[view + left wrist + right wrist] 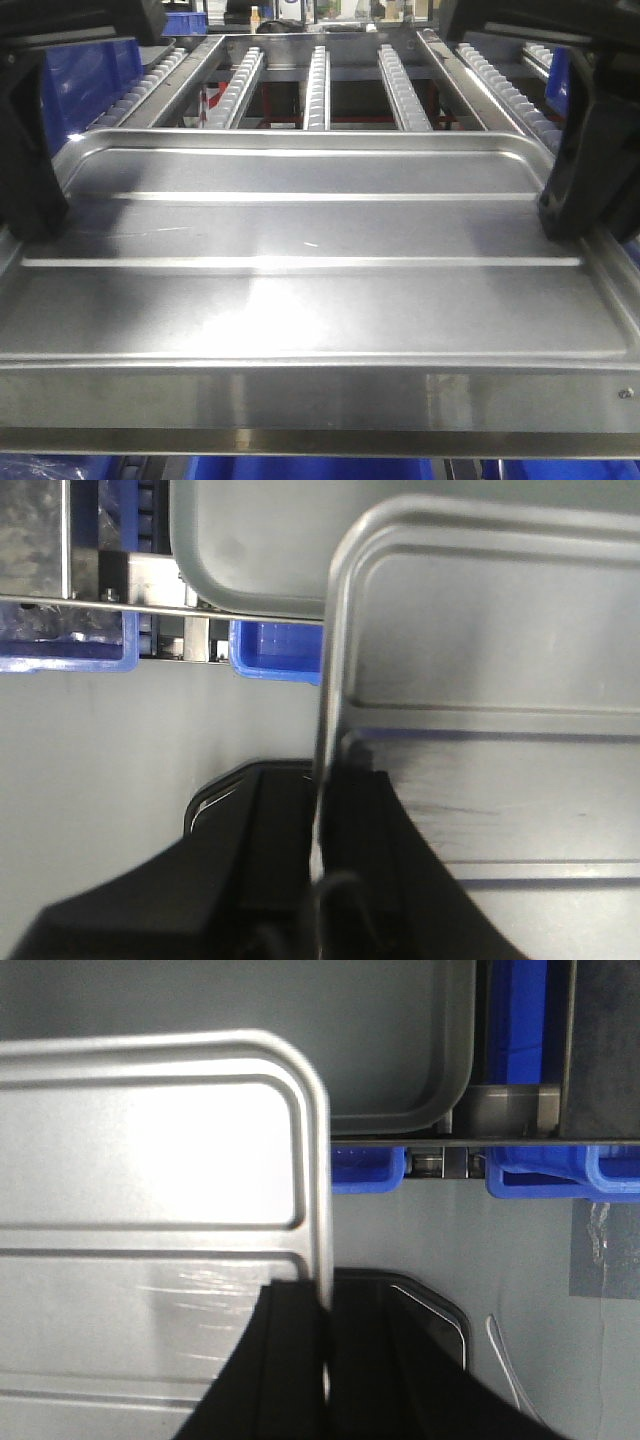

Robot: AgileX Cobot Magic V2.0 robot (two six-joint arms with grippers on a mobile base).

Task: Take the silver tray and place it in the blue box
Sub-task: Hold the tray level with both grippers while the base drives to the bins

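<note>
Roller racks (317,85) behind; my left gripper (325,785) and right gripper (325,1310) pinch the shallow silver metal tray (320,230); uneven lowering may twist it free

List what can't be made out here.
Blue box: front view, only a strip shows under the silver tray; inside hidden.
Left pincer: left wrist view, pad contact lost in dark blur at the rim.
Right pincer: right wrist view, same; body cut off by bottom edge.
</note>
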